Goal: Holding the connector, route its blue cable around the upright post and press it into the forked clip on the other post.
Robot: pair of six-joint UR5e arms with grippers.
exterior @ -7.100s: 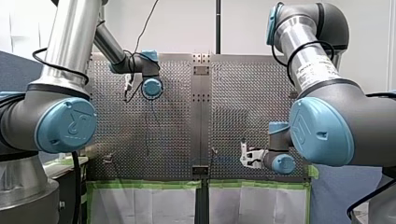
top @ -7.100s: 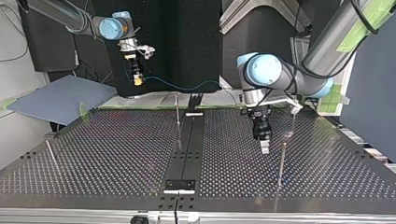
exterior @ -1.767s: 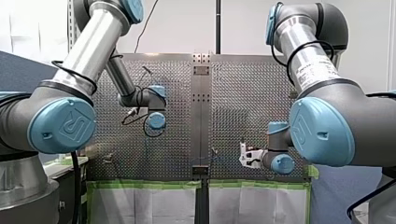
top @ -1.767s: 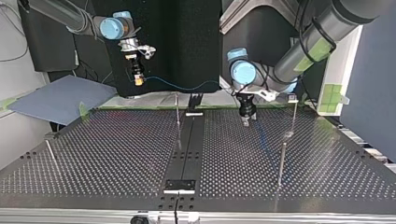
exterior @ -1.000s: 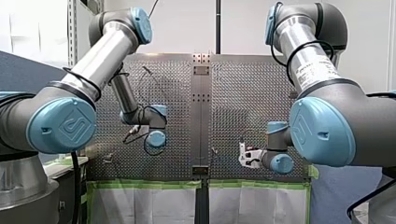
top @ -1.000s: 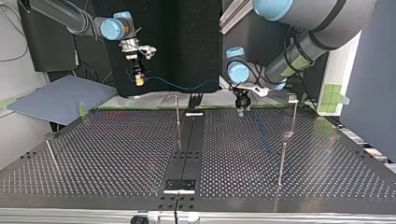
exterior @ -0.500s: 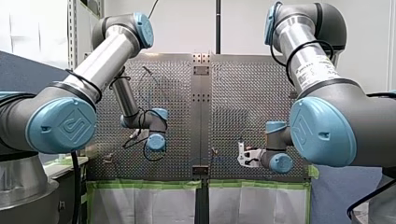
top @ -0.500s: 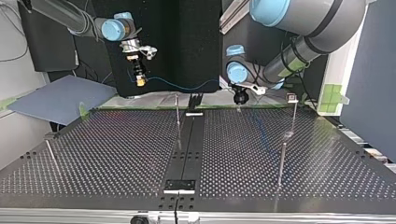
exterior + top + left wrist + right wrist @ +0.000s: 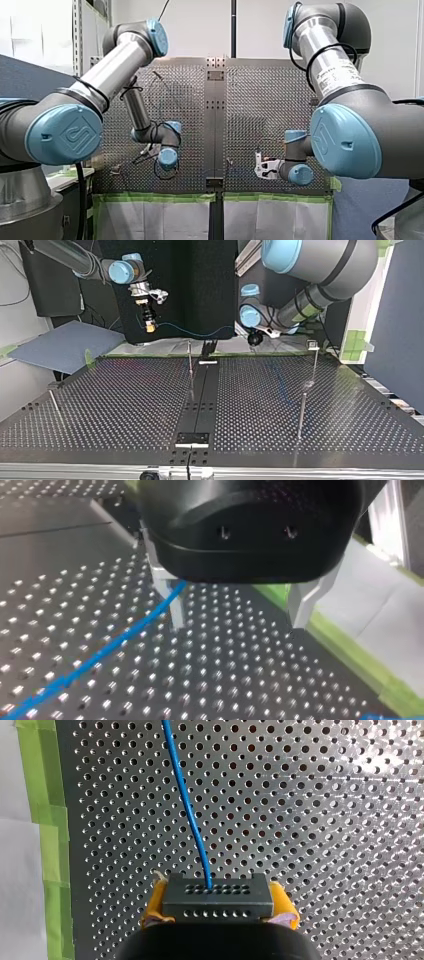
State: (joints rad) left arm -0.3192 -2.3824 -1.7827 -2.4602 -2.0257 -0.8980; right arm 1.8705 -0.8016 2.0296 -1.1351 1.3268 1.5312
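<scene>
My right gripper (image 9: 217, 892) had its yellow pads (image 9: 155, 904) clamped on the dark connector (image 9: 217, 901), held in the air at the top view's left of the upright post (image 9: 190, 362). From there the blue cable (image 9: 187, 805) sagged across behind that post's top. On the post's other side, my left gripper (image 9: 235, 605) hung close over the perforated table (image 9: 225, 680), its metal fingers (image 9: 172, 605) spread wide and gripping nothing. The cable ran beside one finger, contact unclear.
</scene>
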